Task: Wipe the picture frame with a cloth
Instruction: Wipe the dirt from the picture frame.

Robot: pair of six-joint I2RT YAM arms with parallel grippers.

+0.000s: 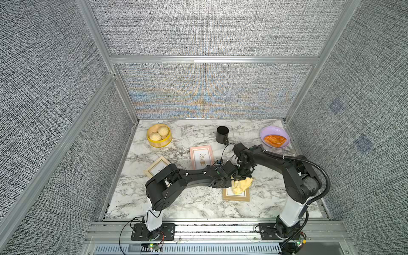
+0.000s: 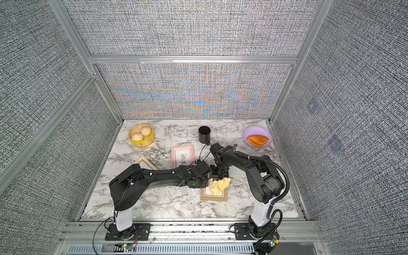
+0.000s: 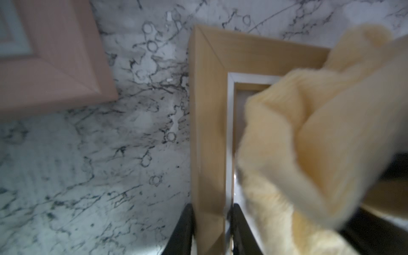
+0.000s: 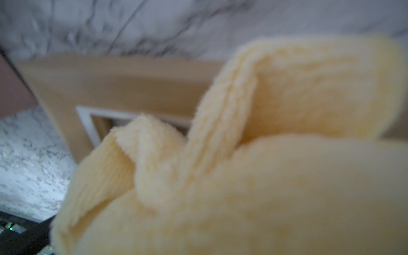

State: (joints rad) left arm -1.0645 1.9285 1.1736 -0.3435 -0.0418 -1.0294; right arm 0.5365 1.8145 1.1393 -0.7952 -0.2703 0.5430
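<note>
Picture frame (image 1: 236, 197) lies flat on counter (image 1: 198, 205), near side, right of centre. Left hand (image 3: 212, 223) clamped on its left rail. Right hand (image 1: 240, 177) pinched tight on bunched cloth (image 1: 241, 186), which rests on frame's far half.

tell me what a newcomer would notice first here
Near the middle of the marble table, the right end effector bunches a pale yellow cloth onto a wooden picture frame. The left end effector pinches that frame's rail. At the back right, an orange pastry sits in a purple bowl.
</note>
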